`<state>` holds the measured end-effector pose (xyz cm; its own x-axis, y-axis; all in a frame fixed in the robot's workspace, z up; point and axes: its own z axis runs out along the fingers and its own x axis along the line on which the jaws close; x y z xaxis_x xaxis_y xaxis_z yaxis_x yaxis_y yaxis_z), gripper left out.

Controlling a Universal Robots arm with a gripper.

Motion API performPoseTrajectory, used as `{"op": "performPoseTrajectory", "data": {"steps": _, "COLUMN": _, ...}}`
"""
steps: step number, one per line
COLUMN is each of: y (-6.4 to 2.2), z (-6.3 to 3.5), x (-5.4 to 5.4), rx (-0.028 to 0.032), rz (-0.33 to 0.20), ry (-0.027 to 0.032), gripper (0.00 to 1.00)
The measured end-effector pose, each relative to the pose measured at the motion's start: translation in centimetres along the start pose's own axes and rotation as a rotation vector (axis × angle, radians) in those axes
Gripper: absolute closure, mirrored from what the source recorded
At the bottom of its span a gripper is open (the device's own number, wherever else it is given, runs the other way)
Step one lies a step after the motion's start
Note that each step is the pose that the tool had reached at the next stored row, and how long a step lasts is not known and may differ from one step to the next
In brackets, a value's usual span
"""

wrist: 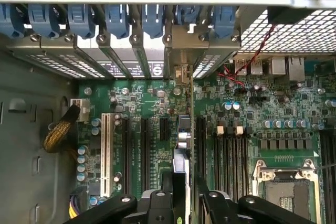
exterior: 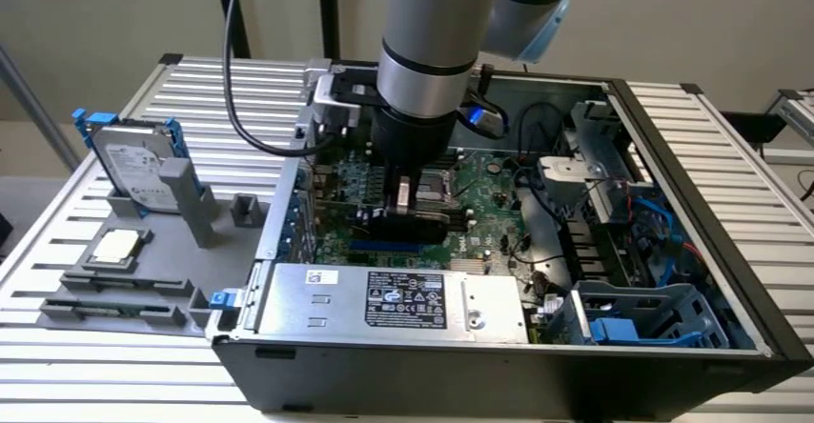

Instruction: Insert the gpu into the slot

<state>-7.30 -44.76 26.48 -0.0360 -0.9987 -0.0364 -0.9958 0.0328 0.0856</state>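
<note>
My gripper (exterior: 410, 211) reaches down into the open computer case (exterior: 712, 137), over the green motherboard (exterior: 490, 209). Its fingers (wrist: 157, 205) stand on either side of the gpu (wrist: 180, 174), which the wrist view shows edge-on as a thin upright card, and they are shut on it. In the exterior view the gpu (exterior: 417, 225) is a black block under the fingers. Just below it lies the bright blue slot (exterior: 381, 248), running along the card's length. In the wrist view the card hides the slot, and its far end lines up with a metal bracket (wrist: 181, 69) at the case's rear wall.
Black expansion slots (wrist: 144, 145), a white one (wrist: 106, 153), memory strips (wrist: 231, 153) and the silver processor socket (wrist: 286, 192) flank the card. Blue clips (wrist: 115, 19) line the rear wall. The power supply (exterior: 395, 299) sits at the front. Outside the case, a hard drive (exterior: 133, 166) stands in a grey fixture.
</note>
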Motion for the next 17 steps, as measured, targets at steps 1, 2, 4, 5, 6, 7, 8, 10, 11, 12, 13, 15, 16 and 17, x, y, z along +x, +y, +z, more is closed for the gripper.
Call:
{"op": "performPoseTrajectory", "data": {"steps": 1, "y": 0.0, "z": 0.03, "x": -0.05, "rx": -0.0001, "rz": -0.004, "ry": 0.0003, "gripper": 0.74}}
{"op": "performPoseTrajectory", "data": {"steps": 2, "y": 0.0, "z": 0.06, "x": -0.05, "rx": -0.0003, "rz": -0.006, "ry": 0.0006, "gripper": 0.74}}
{"op": "performPoseTrajectory", "data": {"steps": 4, "y": 0.0, "z": 0.12, "x": -0.05, "rx": -0.0013, "rz": -0.008, "ry": 0.0007, "gripper": 0.74}}
{"op": "performPoseTrajectory", "data": {"steps": 5, "y": 0.0, "z": 0.16, "x": -0.05, "rx": -0.0028, "rz": -0.008, "ry": 0.0008, "gripper": 0.74}}
{"op": "performPoseTrajectory", "data": {"steps": 6, "y": -0.01, "z": 0.22, "x": -0.05, "rx": -0.0043, "rz": -0.008, "ry": 0.0008, "gripper": 0.74}}
{"op": "performPoseTrajectory", "data": {"steps": 7, "y": -0.02, "z": 0.29, "x": -0.05, "rx": -0.0062, "rz": -0.008, "ry": 0.0009, "gripper": 0.74}}
{"op": "performPoseTrajectory", "data": {"steps": 8, "y": -0.02, "z": 0.35, "x": -0.04, "rx": -0.0078, "rz": -0.008, "ry": 0.001, "gripper": 0.74}}
{"op": "performPoseTrajectory", "data": {"steps": 10, "y": -0.03, "z": 0.44, "x": -0.04, "rx": -0.0103, "rz": -0.008, "ry": 0.0012, "gripper": 0.74}}
{"op": "performPoseTrajectory", "data": {"steps": 11, "y": -0.03, "z": 0.47, "x": -0.04, "rx": -0.0109, "rz": -0.008, "ry": 0.0013, "gripper": 0.74}}
{"op": "performPoseTrajectory", "data": {"steps": 12, "y": -0.03, "z": 0.48, "x": -0.03, "rx": -0.0114, "rz": -0.008, "ry": 0.0014, "gripper": 0.74}}
{"op": "performPoseTrajectory", "data": {"steps": 13, "y": -0.04, "z": 0.49, "x": -0.03, "rx": -0.012, "rz": -0.008, "ry": 0.0013, "gripper": 0.74}}
{"op": "performPoseTrajectory", "data": {"steps": 15, "y": -0.04, "z": 0.49, "x": -0.01, "rx": -0.015, "rz": -0.008, "ry": 0.0013, "gripper": 0.74}}
{"op": "performPoseTrajectory", "data": {"steps": 16, "y": -0.04, "z": 0.49, "x": -0.01, "rx": -0.0167, "rz": -0.008, "ry": 0.0015, "gripper": 0.74}}
{"op": "performPoseTrajectory", "data": {"steps": 17, "y": -0.05, "z": 0.48, "x": -0.01, "rx": -0.0183, "rz": -0.008, "ry": 0.0013, "gripper": 0.74}}
